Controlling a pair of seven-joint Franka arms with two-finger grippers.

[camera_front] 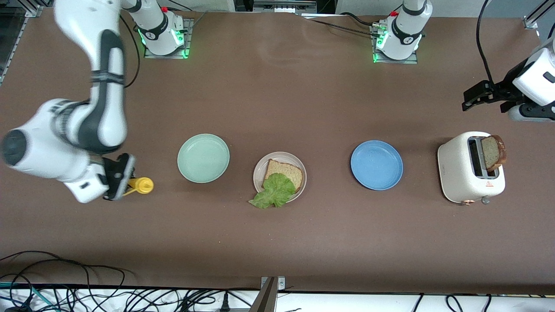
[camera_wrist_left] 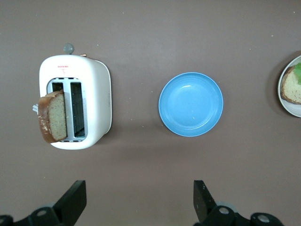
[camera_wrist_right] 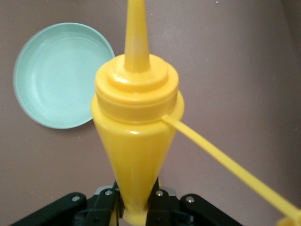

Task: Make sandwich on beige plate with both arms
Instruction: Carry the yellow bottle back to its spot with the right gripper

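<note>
Looking at the beige plate (camera_front: 300, 170), you have the sandwich roughly halfway built: one bread slice (camera_front: 286, 171) lies flat on it and a ruffled lettuce leaf (camera_front: 272, 191) rests on that slice, spilling over the plate's rim toward the front camera. What you still lack is the top slice; the second bread slice (camera_front: 494, 151) stands tilted in a slot of the white toaster (camera_front: 459, 173) at the left arm's end of the worktop. Your left hand (camera_front: 488, 96) hangs in the air above the worktop near the toaster, fingers spread wide and carrying nothing. Your right hand (camera_front: 118, 177), at the right arm's end of the worktop beside the mint green plate (camera_front: 203, 157), is clamped on a yellow squeeze bottle (camera_wrist_right: 136, 122), so a sauce step looks likely before the sandwich is closed. The blue plate (camera_front: 376, 164) sits bare between the beige plate and the toaster.
</note>
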